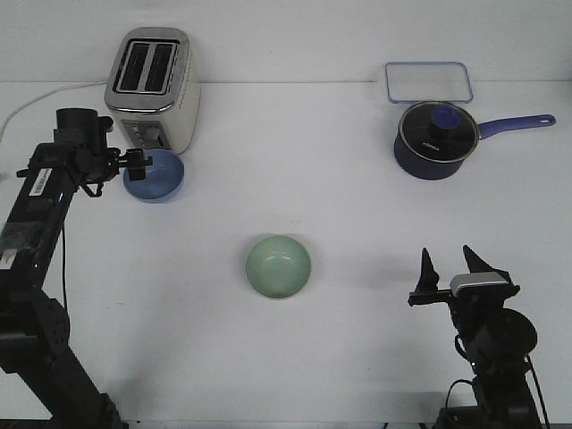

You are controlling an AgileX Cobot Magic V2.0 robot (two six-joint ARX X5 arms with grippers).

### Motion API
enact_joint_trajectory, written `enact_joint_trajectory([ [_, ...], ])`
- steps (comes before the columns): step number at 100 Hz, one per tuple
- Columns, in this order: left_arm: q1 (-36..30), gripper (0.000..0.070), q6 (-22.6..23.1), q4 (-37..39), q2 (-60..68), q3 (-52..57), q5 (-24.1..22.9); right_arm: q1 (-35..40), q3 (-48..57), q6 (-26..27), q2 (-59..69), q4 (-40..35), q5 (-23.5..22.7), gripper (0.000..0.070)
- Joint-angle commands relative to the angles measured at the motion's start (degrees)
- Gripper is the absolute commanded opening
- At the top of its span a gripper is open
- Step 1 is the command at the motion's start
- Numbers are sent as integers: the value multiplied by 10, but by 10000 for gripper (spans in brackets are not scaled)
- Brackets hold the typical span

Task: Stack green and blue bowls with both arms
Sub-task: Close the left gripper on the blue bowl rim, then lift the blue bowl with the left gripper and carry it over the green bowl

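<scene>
The light blue bowl (159, 177) is at the back left, just in front of the toaster, and looks slightly tilted. My left gripper (137, 166) is still above its left side, with the fingers mostly open. The pale green bowl (278, 265) sits upright and empty on the table near the middle, apart from both grippers. My right gripper (451, 266) is open and empty at the front right, its fingers pointing up, well to the right of the green bowl.
A silver toaster (152, 89) stands right behind the blue bowl. A dark navy saucepan (435, 140) with a glass lid and a long handle stands at the back right. A clear flat container (428, 80) lies behind it. The table is white.
</scene>
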Motion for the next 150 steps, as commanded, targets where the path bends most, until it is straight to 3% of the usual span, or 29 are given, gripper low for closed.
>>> enact_joint_trajectory([
  [1,5,424,18,9,29,15,1,1,0,7,2,8,0,514],
  [73,25,416,21,56,129,15,16,1,0,7,2,7,0,514],
  [79,25,382,21,56,129,15,16,1,0,7,2,7,0,514],
  [91,25,209,21,55,129,15,16,1,0,7,2,7,0,514],
  [104,25,74,24,54,129,15,16,1,0,7,2,7,0,514],
  [108,25,0,24,54,129,15,16,1,0,7,2,7,0,514],
  [135,27,3,23,41,119,17,20,1,0,7,2,7,0,514],
  [150,38,3,19,12,83,19,78,1,0,7,2,7,0,514],
])
